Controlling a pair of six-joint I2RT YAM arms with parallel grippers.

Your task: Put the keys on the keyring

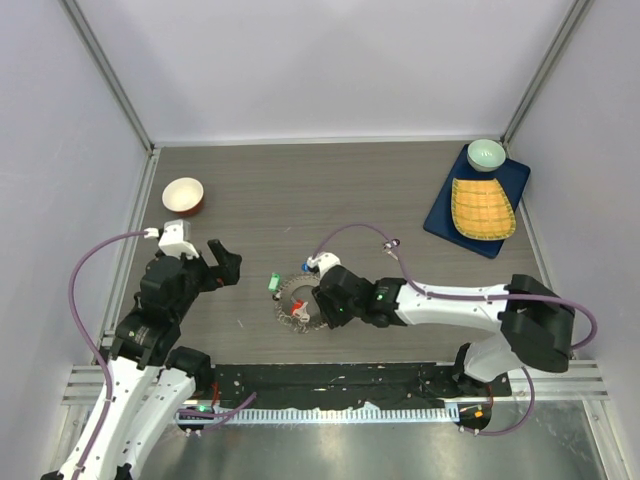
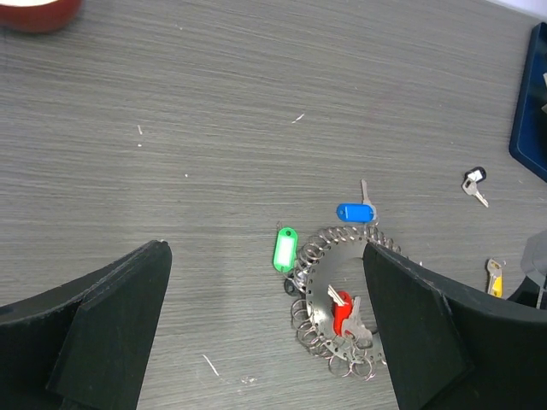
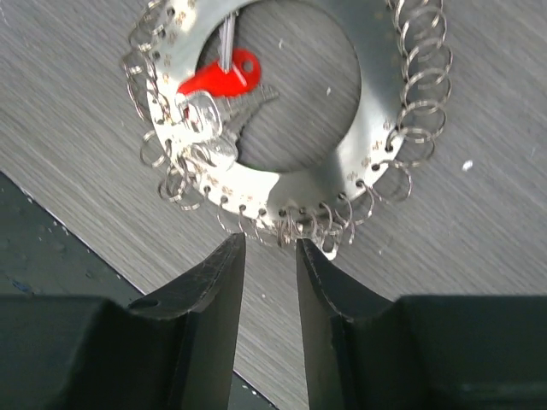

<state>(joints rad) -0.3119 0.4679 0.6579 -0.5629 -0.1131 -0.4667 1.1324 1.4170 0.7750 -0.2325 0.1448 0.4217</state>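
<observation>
The keyring [image 1: 288,310] lies flat on the table, a grey metal disc with a big hole, fringed with small split rings. A red-tagged key [image 3: 218,79] and a plain silver one hang on it inside the hole. My right gripper [image 3: 267,248] is low at the keyring [image 3: 376,102] rim, its jaws narrowly open and nothing between them; the fringe rings sit just past the tips. My left gripper [image 2: 265,342] hovers wide open to the left of the keyring [image 2: 318,282]. Green-tagged [image 2: 285,248] and blue-tagged [image 2: 354,212] keys lie beside it; black-tagged [image 2: 473,181] and yellow-tagged [image 2: 494,278] keys lie further right.
A red bowl [image 1: 183,195] stands at the far left. At the back right a blue tray [image 1: 440,215] carries a yellow woven dish [image 1: 482,207] and a pale green bowl [image 1: 486,153]. The dark table edge [image 3: 51,256] runs close to my right gripper.
</observation>
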